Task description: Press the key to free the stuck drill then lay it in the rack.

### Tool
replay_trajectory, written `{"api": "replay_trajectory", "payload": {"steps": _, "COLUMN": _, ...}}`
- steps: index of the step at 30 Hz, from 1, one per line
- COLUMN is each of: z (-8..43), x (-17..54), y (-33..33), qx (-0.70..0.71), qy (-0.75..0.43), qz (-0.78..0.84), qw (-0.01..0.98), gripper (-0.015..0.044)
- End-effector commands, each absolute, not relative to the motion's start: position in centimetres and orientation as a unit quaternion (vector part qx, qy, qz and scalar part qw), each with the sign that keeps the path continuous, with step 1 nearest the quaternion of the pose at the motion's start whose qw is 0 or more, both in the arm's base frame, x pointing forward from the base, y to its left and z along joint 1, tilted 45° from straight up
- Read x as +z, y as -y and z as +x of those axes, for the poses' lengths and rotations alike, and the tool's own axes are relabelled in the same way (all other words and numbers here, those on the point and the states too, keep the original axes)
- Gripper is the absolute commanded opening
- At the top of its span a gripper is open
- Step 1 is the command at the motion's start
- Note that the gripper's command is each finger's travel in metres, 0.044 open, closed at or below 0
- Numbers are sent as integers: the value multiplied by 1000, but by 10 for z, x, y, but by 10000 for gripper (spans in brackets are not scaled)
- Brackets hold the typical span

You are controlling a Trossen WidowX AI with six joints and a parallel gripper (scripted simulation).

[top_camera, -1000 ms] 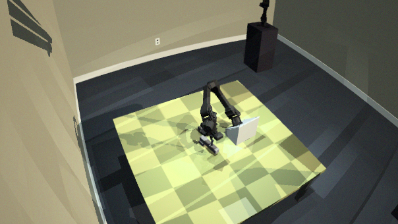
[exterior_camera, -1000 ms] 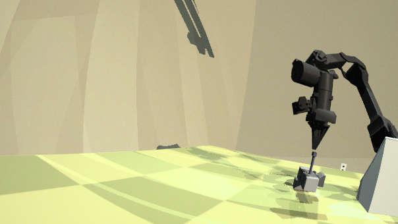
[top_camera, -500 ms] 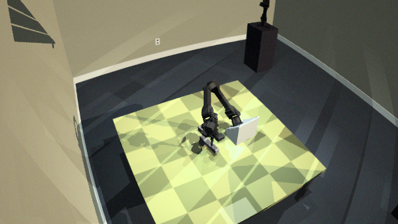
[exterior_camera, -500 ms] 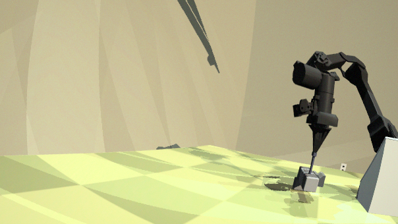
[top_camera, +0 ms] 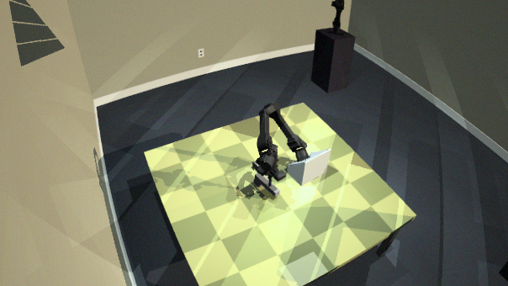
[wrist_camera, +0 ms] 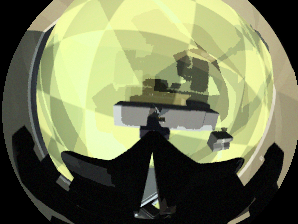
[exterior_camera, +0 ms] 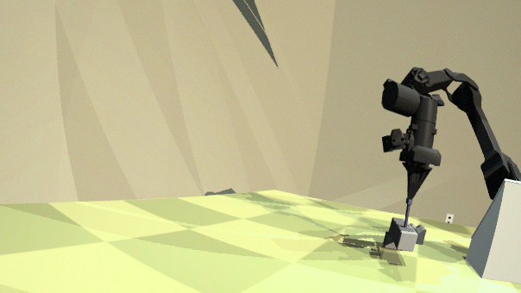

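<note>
A long pale-grey block (top_camera: 272,191) (exterior_camera: 406,240) (wrist_camera: 132,116) lies on the table, with a thin rod (top_camera: 270,181) (exterior_camera: 406,216) standing up from it. The rod leans slightly in the exterior view. My gripper (top_camera: 269,174) (exterior_camera: 409,198) (wrist_camera: 153,135) is shut and points down. Its closed tips meet the top of the rod, with nothing seen between them. Whether the rod is the key or the drill I cannot tell. A small grey block (exterior_camera: 420,233) (wrist_camera: 220,141) stands just beside the long one; whether it is the rack is unclear. The rod's head is dark and partly hidden in the wrist view.
A white slanted panel (top_camera: 316,166) (exterior_camera: 502,241) stands in front of the arm's base, to the right of the long block in the top view. The checkered table (top_camera: 240,248) (exterior_camera: 142,263) carries several dark shadows near the block.
</note>
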State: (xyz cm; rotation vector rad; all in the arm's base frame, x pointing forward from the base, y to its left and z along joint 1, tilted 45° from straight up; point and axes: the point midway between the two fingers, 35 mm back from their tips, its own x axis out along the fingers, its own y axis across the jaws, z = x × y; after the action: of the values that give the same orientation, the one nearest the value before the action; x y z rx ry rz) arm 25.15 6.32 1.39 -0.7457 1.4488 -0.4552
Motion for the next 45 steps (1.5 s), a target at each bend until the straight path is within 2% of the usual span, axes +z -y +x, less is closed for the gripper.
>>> {"api": "replay_trajectory", "payload": {"steps": 1, "z": 251, "x": 10, "y": -57, "qx": -206, "qy": -645, "qz": -330, "qw": 657, "gripper": 0}}
{"api": "replay_trajectory", "payload": {"steps": 45, "z": 247, "x": 1, "y": -43, "qx": -206, "qy": -645, "qz": -330, "qw": 657, "gripper": 0}}
